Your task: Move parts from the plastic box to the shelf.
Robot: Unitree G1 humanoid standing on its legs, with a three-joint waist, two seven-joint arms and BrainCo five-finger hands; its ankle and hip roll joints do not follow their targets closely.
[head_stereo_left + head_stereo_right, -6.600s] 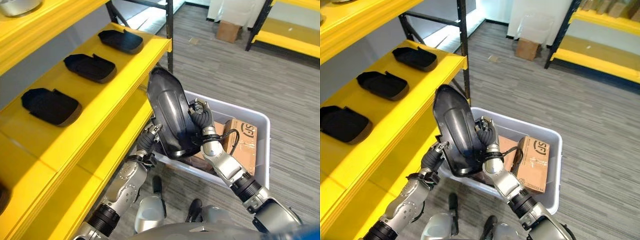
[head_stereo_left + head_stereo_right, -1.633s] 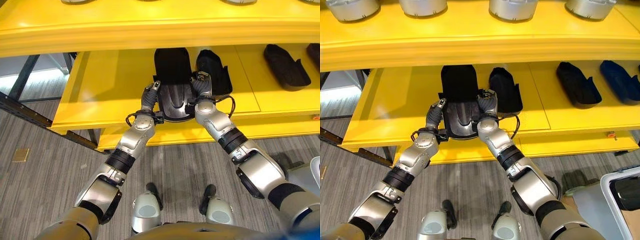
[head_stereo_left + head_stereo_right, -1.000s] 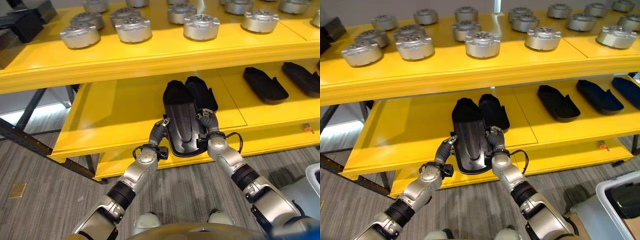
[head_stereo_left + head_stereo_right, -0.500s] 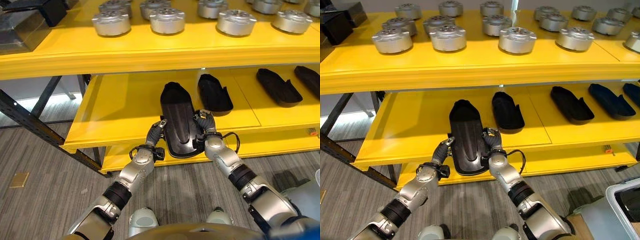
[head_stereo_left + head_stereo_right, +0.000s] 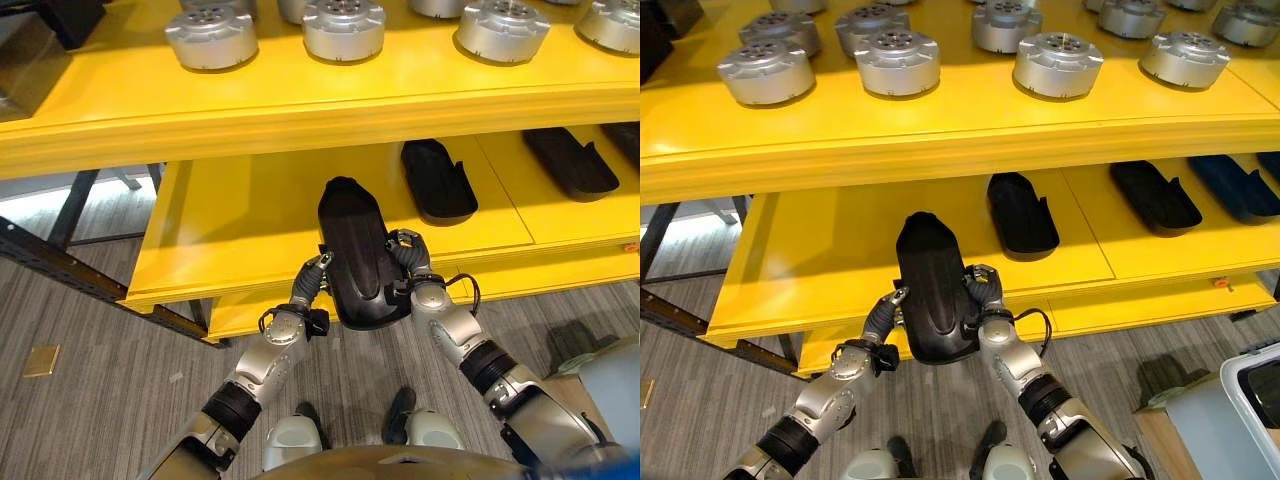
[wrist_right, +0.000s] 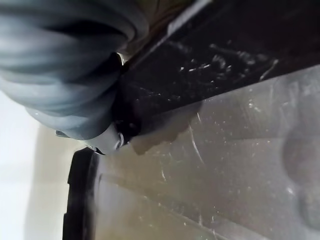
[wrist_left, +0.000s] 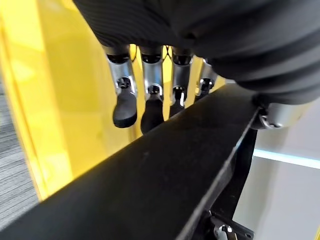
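Both hands are on the long black part [image 5: 357, 252] right now, left hand [image 5: 308, 285] along its left edge and right hand [image 5: 406, 259] along the right edge, holding it between them. Left wrist view shows the left hand's fingers [image 7: 152, 102] curled under the part. The right hand's fingers are curled too, gripping the part. Part's far end is over the lower yellow shelf [image 5: 240, 220], near end sticks out past the front edge. Another black part [image 5: 438, 180] sits on that shelf to the right, and silver round parts [image 5: 898, 61] line the upper shelf.
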